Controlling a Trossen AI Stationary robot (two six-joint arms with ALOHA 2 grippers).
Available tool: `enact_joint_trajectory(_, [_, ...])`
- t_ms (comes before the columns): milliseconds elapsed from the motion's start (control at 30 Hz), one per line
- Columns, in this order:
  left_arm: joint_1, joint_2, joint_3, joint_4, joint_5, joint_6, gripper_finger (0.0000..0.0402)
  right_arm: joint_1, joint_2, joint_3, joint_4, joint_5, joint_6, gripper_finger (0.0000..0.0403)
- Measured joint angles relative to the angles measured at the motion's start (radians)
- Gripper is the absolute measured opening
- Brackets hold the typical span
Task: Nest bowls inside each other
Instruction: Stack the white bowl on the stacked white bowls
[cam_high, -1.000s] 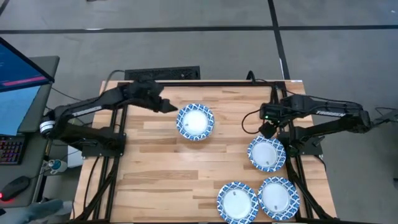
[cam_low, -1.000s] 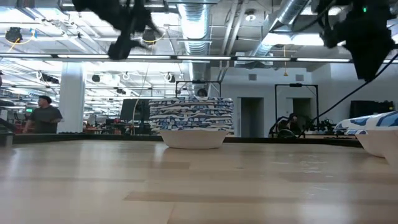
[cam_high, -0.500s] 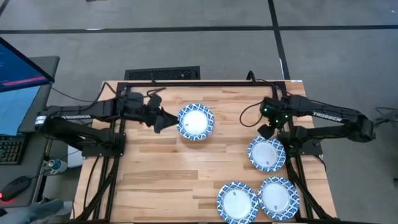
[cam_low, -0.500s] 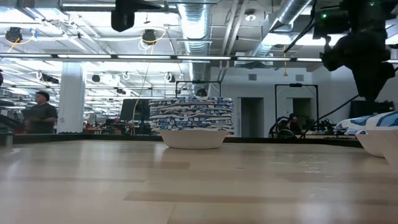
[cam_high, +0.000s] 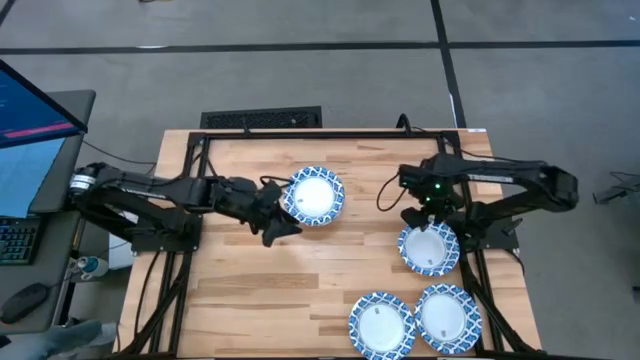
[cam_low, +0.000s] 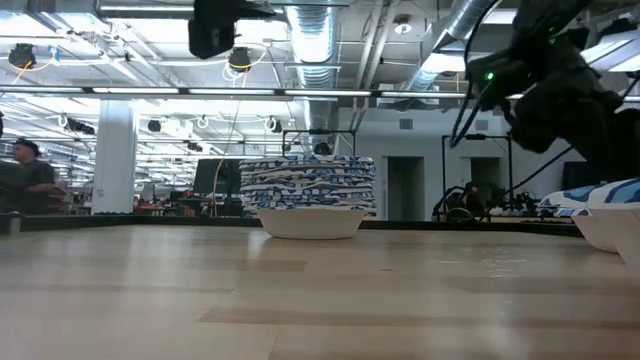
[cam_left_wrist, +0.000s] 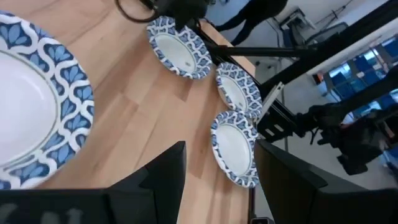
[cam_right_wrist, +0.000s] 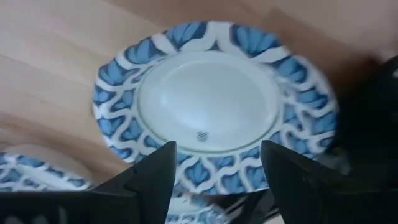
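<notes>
Stack of bowls (cam_high: 314, 195) sits upper centre of the desk (cam_high: 250, 280); three single bowls (cam_high: 430, 247) cluster lower right. Left pincer (cam_high: 281, 212), fingers spread wide and empty, sits just left of the stack. Right pincer (cam_high: 417, 217), also spread and empty, hovers over the uppermost single bowl.
</notes>
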Motion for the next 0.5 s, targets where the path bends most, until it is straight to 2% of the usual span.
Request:
enact_joint_trajectory(200, [0.042, 0.010, 0.000, 0.001, 0.027, 0.069, 0.0181, -0.024, 0.083, 0.045, 0.046, -0.157, 0.019, 0.0255])
enact_joint_trajectory(333, [0.077, 0.010, 0.000, 0.002, 0.086, 0.111, 0.0181, 0.005, 0.091, 0.133, 0.096, -0.136, 0.064, 0.0255])
enact_joint_trajectory(500, [0.118, 0.006, 0.000, -0.004, 0.164, 0.199, 0.0181, 0.016, 0.102, 0.192, 0.090, -0.048, 0.156, 0.0255])
